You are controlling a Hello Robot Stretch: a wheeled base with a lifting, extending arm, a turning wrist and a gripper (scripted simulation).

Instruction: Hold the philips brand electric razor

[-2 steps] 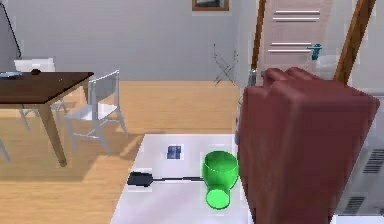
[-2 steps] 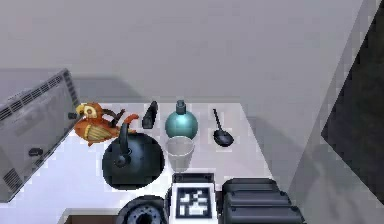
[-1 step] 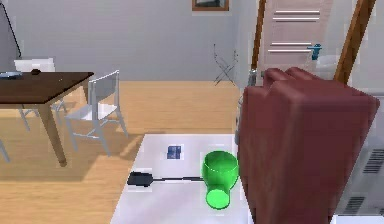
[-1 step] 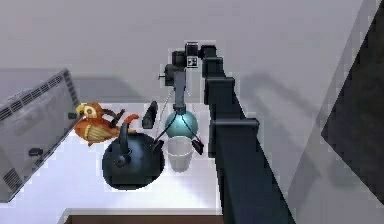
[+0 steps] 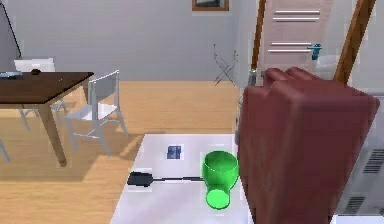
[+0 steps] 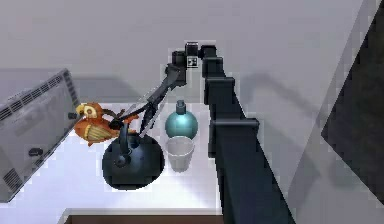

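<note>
In the forward view, one white table (image 5: 160,205) is filling the foreground, and three small things are sitting on its smooth top: one glossy green goblet (image 5: 220,175) with a round bowl and a flared foot, one flat dark-blue square (image 5: 175,152) farther back, and one black spatula with a thin handle running toward the goblet. It is lying left of the goblet, near the table's left edge. One big maroon case (image 5: 305,150) with rounded corners is standing at the right, just beside the goblet. Farther off, one dark wooden table (image 5: 45,85) and at least two white chairs (image 5: 100,105) are standing on a wood floor. In the arm side view, the arm (image 6: 235,140) is reaching out over a white counter (image 6: 70,190), with the gripper (image 6: 178,62) at its far end. I cannot tell whether it is holding anything. On the counter are standing one round black kettle, one orange bird figure (image 6: 93,124), one round teal bottle (image 6: 182,123), one clear cup (image 6: 180,155) just in front of the bottle, and one grey ribbed box (image 6: 35,120).
</note>
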